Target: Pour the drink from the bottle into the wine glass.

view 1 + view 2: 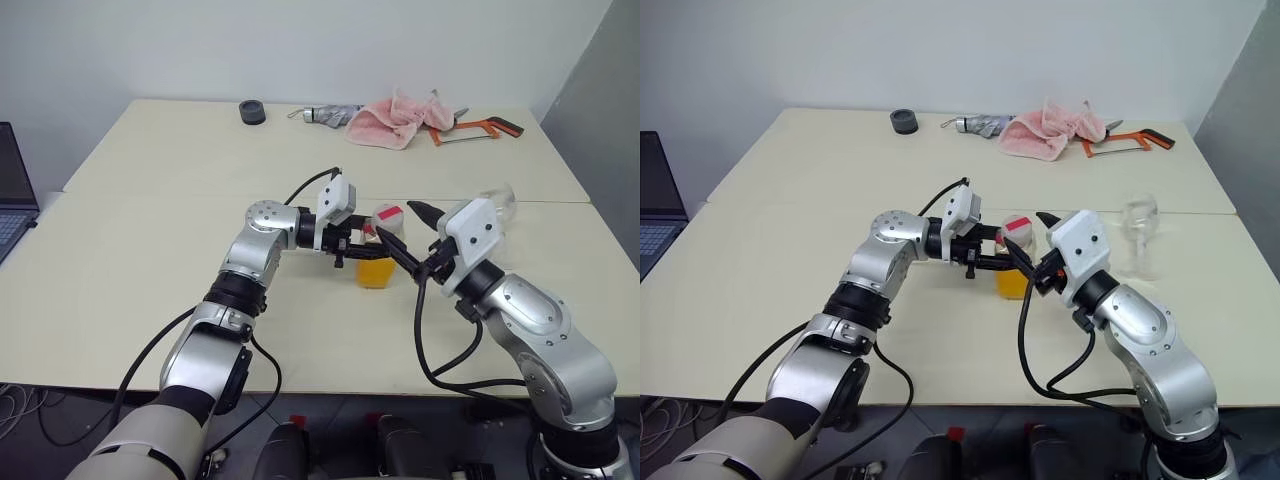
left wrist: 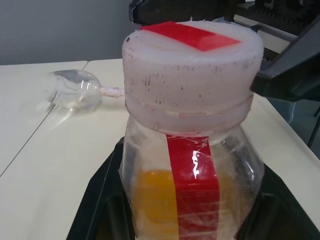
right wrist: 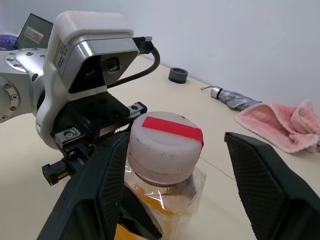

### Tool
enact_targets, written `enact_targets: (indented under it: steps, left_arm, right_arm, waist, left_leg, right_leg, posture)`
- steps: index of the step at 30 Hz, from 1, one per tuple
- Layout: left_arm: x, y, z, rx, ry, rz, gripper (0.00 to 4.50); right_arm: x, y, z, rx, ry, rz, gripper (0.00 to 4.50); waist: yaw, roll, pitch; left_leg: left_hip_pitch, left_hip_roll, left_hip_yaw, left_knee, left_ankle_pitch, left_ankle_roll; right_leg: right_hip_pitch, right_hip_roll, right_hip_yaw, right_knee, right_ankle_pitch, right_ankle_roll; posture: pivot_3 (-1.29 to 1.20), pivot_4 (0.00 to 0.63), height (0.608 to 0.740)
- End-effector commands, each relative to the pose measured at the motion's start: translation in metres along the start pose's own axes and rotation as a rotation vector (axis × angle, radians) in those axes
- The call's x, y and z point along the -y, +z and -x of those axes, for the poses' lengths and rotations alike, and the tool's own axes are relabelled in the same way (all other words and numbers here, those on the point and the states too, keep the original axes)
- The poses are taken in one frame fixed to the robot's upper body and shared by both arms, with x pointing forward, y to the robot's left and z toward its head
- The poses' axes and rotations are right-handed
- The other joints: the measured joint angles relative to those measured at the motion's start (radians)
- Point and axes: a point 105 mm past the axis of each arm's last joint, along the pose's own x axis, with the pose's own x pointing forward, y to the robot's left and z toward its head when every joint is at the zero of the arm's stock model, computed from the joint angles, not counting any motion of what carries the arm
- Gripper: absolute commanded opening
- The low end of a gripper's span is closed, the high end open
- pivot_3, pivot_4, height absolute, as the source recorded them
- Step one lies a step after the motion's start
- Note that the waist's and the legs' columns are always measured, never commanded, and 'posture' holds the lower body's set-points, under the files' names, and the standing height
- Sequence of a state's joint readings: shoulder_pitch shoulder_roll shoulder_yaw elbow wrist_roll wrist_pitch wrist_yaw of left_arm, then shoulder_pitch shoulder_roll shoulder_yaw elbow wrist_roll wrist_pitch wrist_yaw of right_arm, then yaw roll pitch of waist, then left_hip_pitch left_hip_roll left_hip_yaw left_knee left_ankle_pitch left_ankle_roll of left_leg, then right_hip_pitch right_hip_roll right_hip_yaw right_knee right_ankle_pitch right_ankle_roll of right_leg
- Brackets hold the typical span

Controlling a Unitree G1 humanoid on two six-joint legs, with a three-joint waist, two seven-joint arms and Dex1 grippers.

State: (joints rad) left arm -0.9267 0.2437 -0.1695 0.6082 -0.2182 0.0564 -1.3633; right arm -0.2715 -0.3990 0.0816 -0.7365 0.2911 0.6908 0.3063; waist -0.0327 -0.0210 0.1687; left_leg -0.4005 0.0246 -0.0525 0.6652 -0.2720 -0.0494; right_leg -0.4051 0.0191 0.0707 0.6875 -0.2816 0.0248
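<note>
Head views: on the desk [image 1: 150,200], toward its near edge, the left gripper [image 1: 362,243] is clenched around the bottle [image 1: 377,262] of orange drink [image 1: 375,272]. The wine glass [image 1: 1139,236] lies on its side near the right edge.

Left wrist view: the capped bottle sits between black fingers [image 2: 95,210].

Right wrist view: the right gripper [image 3: 175,172] is spread, its fingers either side of the cap [image 3: 165,149].

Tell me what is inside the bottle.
Orange drink fills the lower part of the bottle; above it the bottle is clear. The cap covers the neck, and the red label stripe hides part of the liquid.
</note>
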Motion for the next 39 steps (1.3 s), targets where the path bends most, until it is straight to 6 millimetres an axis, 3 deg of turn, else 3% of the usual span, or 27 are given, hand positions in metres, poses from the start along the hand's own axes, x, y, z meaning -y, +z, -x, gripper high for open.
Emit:
enact_targets:
  steps: [1, 11, 16, 39]
  left_arm:
    - [0.000, 0.012, 0.003, 0.018, -0.009, -0.058, 1.85]
    - [0.000, 0.011, 0.006, 0.011, -0.007, -0.057, 1.85]
    - [0.000, 0.010, 0.007, 0.009, -0.004, -0.057, 1.85]
    - [-0.005, 0.016, 0.008, 0.013, -0.027, -0.049, 1.85]
  right_arm:
    - [0.031, 0.008, 0.012, 0.013, -0.141, 0.042, 3.22]
    - [0.028, 0.008, 0.017, 0.009, -0.111, 0.028, 3.22]
    - [0.003, 0.014, 0.018, 0.022, 0.035, -0.003, 3.22]
    - [-0.014, 0.020, -0.010, 0.052, 0.080, 0.078, 3.22]
  waist:
    - [0.000, 0.000, 0.000]
    - [0.000, 0.000, 0.000]
    - [0.000, 0.000, 0.000]
    - [0.000, 0.000, 0.000]
  left_leg:
    - [0.000, 0.000, 0.000, 0.000, 0.000, 0.000]
    - [0.000, 0.000, 0.000, 0.000, 0.000, 0.000]
    - [0.000, 0.000, 0.000, 0.000, 0.000, 0.000]
    - [0.000, 0.000, 0.000, 0.000, 0.000, 0.000]
  right_leg:
    - [0.000, 0.000, 0.000, 0.000, 0.000, 0.000]
    - [0.000, 0.000, 0.000, 0.000, 0.000, 0.000]
    - [0.000, 0.000, 0.000, 0.000, 0.000, 0.000]
    - [0.000, 0.001, 0.000, 0.000, 0.000, 0.000]
  posture:
    - [0.00, 0.150, 0.740]
    - [0.00, 0.150, 0.740]
    - [0.00, 0.150, 0.740]
    - [0.00, 0.150, 0.740]
